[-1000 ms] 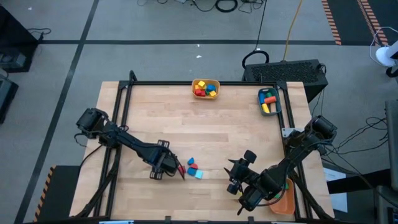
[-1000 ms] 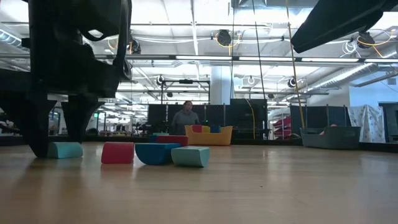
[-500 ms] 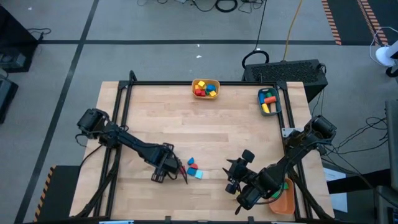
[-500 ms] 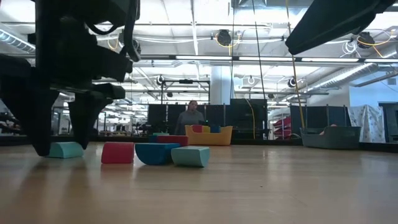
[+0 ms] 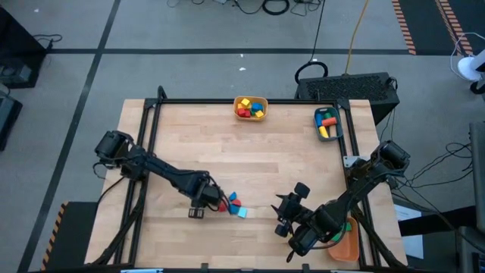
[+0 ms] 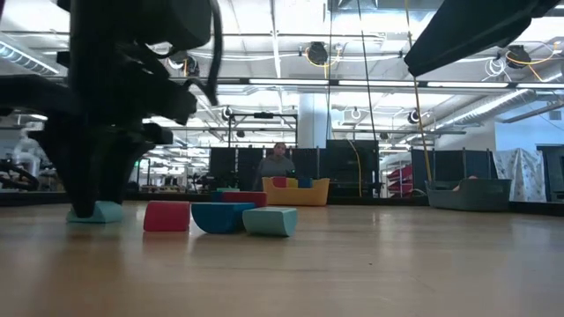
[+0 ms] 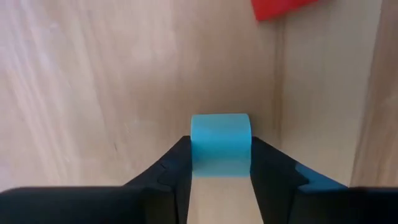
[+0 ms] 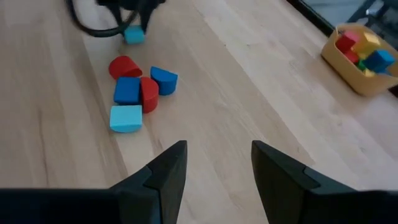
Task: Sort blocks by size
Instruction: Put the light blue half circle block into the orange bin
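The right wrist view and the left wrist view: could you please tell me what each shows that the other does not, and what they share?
Only the right wrist view shows the right gripper open over bare wood, the cluster of red and blue blocks and the yellow bin. Only the left wrist view shows, close up, the left gripper with a finger on either side of the cyan block. Both show that cyan block and the wooden table.

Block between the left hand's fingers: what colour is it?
Cyan. The block sits between the left hand fingers; the left wrist view shows it best.
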`<action>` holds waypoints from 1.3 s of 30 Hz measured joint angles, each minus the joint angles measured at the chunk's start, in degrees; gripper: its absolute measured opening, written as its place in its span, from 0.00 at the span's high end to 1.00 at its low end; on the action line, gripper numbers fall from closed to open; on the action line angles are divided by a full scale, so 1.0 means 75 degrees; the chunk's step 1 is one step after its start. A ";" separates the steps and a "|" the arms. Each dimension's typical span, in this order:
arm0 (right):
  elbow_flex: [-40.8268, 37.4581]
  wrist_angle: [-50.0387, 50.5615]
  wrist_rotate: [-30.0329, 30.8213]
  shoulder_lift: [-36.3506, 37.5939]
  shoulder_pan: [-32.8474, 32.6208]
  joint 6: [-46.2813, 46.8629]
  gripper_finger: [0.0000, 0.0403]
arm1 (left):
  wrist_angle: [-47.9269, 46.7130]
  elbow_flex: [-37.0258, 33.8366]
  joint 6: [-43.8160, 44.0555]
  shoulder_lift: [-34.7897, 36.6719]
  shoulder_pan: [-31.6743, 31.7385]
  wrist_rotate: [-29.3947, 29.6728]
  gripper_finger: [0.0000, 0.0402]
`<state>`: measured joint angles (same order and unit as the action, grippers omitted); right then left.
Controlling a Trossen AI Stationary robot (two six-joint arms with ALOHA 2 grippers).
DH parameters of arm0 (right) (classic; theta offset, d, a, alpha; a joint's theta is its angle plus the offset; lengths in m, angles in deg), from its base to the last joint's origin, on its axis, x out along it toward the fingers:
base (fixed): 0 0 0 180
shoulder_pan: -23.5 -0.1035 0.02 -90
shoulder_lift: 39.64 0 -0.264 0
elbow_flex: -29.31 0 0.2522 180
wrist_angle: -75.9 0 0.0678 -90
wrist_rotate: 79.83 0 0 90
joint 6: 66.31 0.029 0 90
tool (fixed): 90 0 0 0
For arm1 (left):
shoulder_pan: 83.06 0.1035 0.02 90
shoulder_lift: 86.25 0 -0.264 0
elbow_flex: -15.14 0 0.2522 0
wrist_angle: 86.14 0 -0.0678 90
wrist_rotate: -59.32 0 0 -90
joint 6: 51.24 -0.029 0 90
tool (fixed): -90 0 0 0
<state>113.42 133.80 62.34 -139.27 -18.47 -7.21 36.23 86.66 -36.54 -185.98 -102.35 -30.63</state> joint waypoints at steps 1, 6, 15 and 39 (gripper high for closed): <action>0.0003 -0.0080 0.0008 -0.0055 0.0002 -0.0162 0.59 | 0.0026 0.0000 -0.0005 0.0027 0.0040 0.0002 0.68; 0.0001 -0.0726 -0.0012 -0.0462 0.0021 -0.1725 0.59 | 0.0344 0.0000 -0.0208 0.0166 0.0239 -0.0293 0.68; 0.0000 -0.2751 -0.0015 -0.0984 0.0229 -0.5177 0.59 | 0.0673 0.0744 -0.0615 0.0414 0.0587 -0.0971 0.68; 0.0005 -0.5755 -0.1631 -0.0980 0.1433 -0.9748 0.59 | 0.3404 0.1507 -0.1227 0.0414 0.1123 -0.3180 0.68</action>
<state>113.46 90.64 50.11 -146.61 -7.73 -80.32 61.75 97.96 -45.74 -182.87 -93.93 -54.48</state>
